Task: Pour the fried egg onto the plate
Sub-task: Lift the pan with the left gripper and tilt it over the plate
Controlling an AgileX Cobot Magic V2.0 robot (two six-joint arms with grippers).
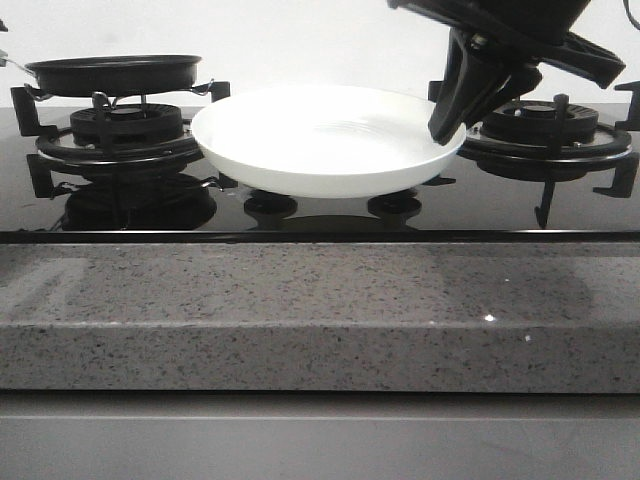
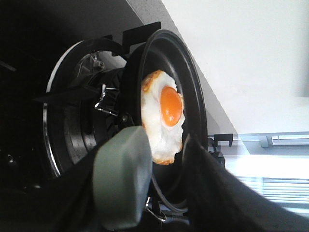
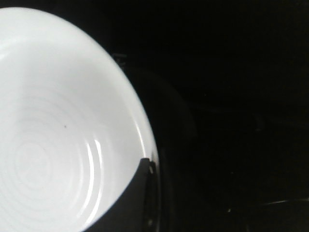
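On the left burner the fried egg (image 2: 163, 118) lies in the black pan (image 1: 115, 72), just beyond the left jaws, which are parted, though whether they are closing I cannot tell; soft and slippery, it should be tipped by the pan's handle onto the plate (image 1: 300, 150), whose right rim the right jaws clamp.

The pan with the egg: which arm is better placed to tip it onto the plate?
Left. Its gripper is at the pan holding the egg; the right gripper is at the plate rim.
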